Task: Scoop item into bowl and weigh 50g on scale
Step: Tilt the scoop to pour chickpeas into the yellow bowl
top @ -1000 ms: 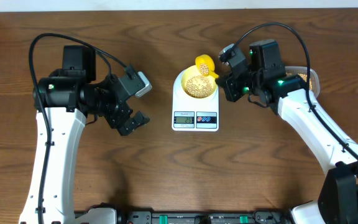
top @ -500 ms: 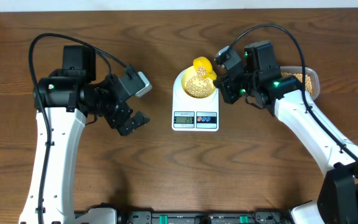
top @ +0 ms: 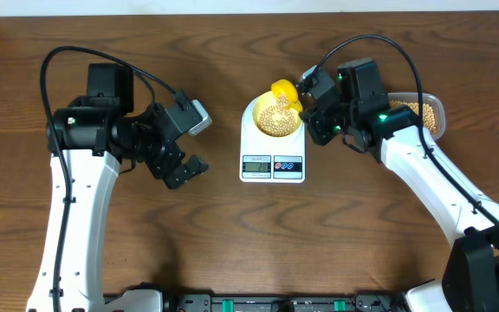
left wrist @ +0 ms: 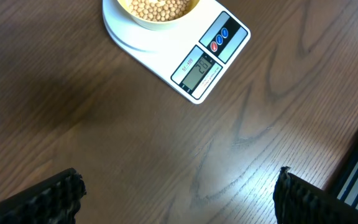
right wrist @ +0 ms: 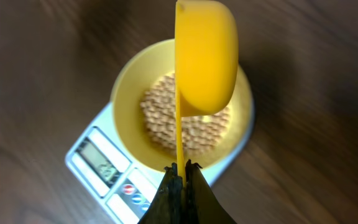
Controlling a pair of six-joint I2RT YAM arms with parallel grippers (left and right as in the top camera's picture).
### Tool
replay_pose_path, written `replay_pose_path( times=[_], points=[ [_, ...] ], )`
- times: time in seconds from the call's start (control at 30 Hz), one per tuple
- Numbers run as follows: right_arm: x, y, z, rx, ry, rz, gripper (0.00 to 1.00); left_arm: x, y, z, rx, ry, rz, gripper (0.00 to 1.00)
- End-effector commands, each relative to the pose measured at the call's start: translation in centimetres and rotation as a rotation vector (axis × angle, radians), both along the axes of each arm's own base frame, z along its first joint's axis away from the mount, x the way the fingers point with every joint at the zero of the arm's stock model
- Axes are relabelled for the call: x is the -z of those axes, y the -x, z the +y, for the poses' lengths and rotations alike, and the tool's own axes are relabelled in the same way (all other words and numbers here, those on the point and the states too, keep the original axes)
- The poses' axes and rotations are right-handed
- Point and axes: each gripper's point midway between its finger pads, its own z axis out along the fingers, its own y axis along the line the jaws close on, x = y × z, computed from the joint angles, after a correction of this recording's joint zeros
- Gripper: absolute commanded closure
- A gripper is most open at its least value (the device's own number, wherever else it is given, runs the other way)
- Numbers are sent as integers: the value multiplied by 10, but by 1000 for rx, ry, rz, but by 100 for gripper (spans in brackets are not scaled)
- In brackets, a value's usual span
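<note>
The pale-yellow bowl [top: 272, 119] sits on the white scale [top: 272, 162] and holds tan beans [top: 273, 117]. My right gripper [top: 308, 101] is shut on the handle of the bright yellow scoop [top: 284, 90], which is tipped on its side over the bowl's far rim. In the right wrist view the scoop [right wrist: 204, 56] hangs above the bowl [right wrist: 124, 99] and beans [right wrist: 166, 121], with my jaws [right wrist: 180, 171] clamped on its thin handle. My left gripper [top: 189, 147] is open and empty, left of the scale. The left wrist view shows the scale [left wrist: 194, 62] and bowl [left wrist: 157, 12].
A clear plastic tub [top: 424, 111] with more beans stands at the far right, partly behind my right arm. The scale's display [left wrist: 202, 70] shows digits I cannot read surely. Bare brown wooden table [top: 232, 234] lies all around.
My right gripper has tipped the scoop further over the bowl; beans have fallen into the bowl. The left arm has not moved.
</note>
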Motion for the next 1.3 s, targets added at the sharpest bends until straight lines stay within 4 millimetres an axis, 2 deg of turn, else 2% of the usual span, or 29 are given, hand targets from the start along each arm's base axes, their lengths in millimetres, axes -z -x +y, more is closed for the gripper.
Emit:
replay_pose_path(
  times=[0.0,0.1,0.17,0.37,0.53,0.73,0.87,1.03,1.2,1.27],
  points=[
    [-14,-8,-6,17,36,-64,99,3,2,-1,-7,4,19,1],
    [-16,4,9,-50,-32,-28,99,3,2,-1,-7,4,19,1],
    [-15,7,12,-62,-29,-21,99,3,2,-1,-7,4,19,1],
    [-11,-11,-12,39,81,-75,99,3,2,-1,-7,4,19,1],
    [-13,4,8,-35,-7,-24,99,3,2,-1,-7,4,19,1],
    [-10,-9,-11,47,73,-64,99,3,2,-1,-7,4,19,1],
    [-11,1,3,-5,17,-28,99,3,2,-1,-8,4,19,1],
    [-8,-13,-20,77,118,-80,99,3,2,-1,-7,4,19,1],
    [-10,-2,-3,8,55,-46,99,3,2,-1,-7,4,19,1],
    [-8,-1,-4,13,70,-44,99,3,2,-1,-7,4,19,1]
  ],
)
